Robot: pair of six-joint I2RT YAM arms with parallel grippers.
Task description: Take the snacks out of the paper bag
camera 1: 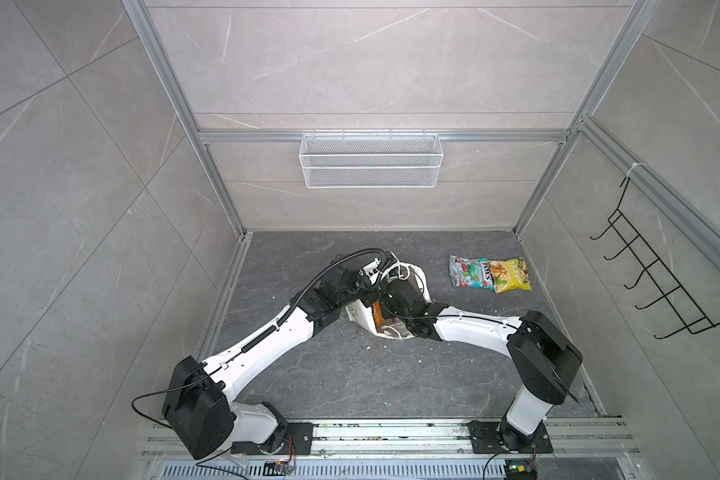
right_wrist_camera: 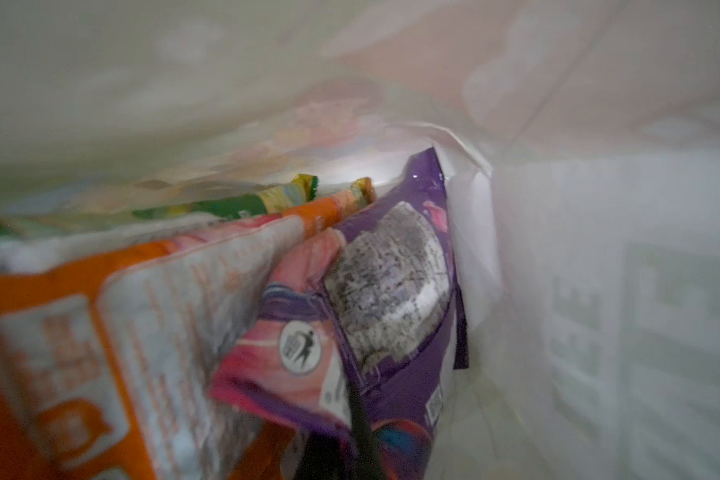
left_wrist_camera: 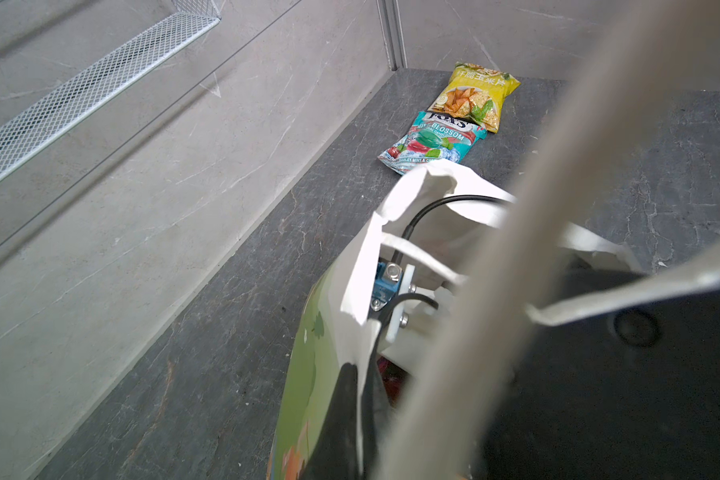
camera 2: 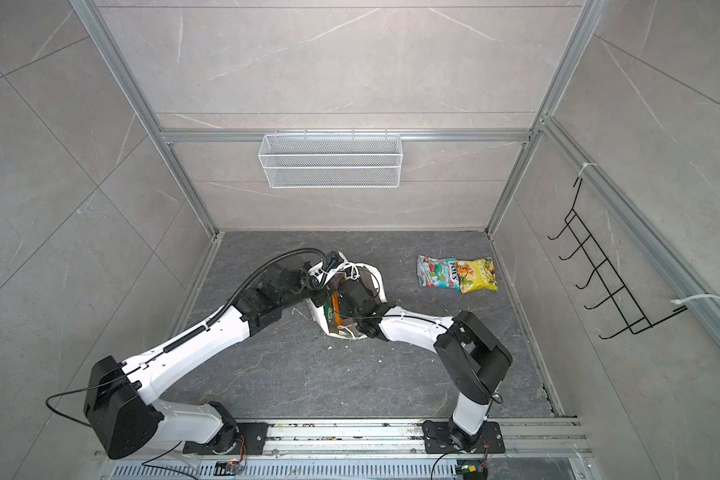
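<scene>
The white paper bag [camera 1: 420, 277] [camera 2: 378, 279] stands mid-table between both arms. My left gripper [left_wrist_camera: 364, 415] is shut on the bag's rim beside its green print [left_wrist_camera: 316, 374], holding the mouth apart. Inside the bag, my right gripper [right_wrist_camera: 350, 440] is shut on the lower edge of a purple packet [right_wrist_camera: 395, 291]. An orange packet [right_wrist_camera: 100, 332] and a green one [right_wrist_camera: 242, 203] lie beside it. In both top views the right gripper is hidden in the bag. Out on the table lie a teal packet [camera 1: 470, 272] [left_wrist_camera: 431, 141] and a yellow chip bag [camera 1: 510, 274] [left_wrist_camera: 476, 97], overlapping.
A white wire-mesh basket [camera 1: 371, 160] hangs on the back wall. A black hook rack [camera 1: 661, 270] hangs on the right wall. Aluminium frame posts mark the table's corners, and both arm bases sit on the rail at the front edge.
</scene>
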